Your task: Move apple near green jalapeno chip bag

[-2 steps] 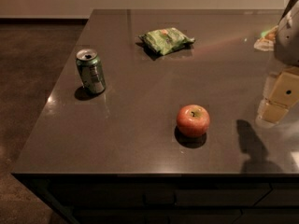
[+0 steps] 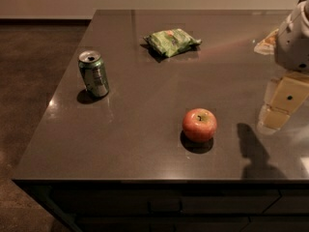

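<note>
At three o'clock on the countertop (image 2: 145,149), the gripper (image 2: 281,106) is hovering, well apart from the apple (image 2: 199,124); it is spread open. The apple is sitting at five o'clock, the green jalapeno chip bag (image 2: 171,41) lying at twelve, a green can (image 2: 94,74) standing at nine. Judged stage: approach, calling next for reaching toward nine o'clock onto the apple. No lettering is reading legibly
</note>
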Robot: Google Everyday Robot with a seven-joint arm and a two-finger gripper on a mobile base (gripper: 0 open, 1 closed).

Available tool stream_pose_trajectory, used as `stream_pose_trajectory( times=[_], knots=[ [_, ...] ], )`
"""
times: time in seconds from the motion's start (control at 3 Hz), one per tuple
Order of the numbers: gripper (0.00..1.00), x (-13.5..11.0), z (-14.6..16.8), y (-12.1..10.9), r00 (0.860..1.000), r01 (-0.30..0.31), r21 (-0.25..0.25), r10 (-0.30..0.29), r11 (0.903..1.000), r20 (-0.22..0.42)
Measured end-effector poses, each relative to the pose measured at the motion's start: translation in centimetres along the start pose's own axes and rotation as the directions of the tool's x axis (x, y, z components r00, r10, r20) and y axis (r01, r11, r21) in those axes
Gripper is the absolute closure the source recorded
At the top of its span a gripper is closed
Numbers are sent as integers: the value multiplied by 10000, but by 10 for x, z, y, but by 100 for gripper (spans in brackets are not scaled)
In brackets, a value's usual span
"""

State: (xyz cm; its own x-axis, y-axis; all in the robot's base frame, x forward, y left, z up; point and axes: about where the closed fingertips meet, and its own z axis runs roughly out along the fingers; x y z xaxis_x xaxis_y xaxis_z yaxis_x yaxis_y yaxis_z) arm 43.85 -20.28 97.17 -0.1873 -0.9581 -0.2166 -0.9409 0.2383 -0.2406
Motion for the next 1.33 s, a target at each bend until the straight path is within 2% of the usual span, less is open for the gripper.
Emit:
stream_pose_trajectory(
  times=[0.33, 1.0, 1.33],
  knots=[
    [0, -29, 36, 12, 9977, 605, -480, -588, 9970, 351],
    [0, -60, 88, 36, 9906, 1088, -1470, -948, 9831, 991],
    [0, -70, 102, 45, 9870, 1271, -1775, -1067, 9759, 1202]
  ],
)
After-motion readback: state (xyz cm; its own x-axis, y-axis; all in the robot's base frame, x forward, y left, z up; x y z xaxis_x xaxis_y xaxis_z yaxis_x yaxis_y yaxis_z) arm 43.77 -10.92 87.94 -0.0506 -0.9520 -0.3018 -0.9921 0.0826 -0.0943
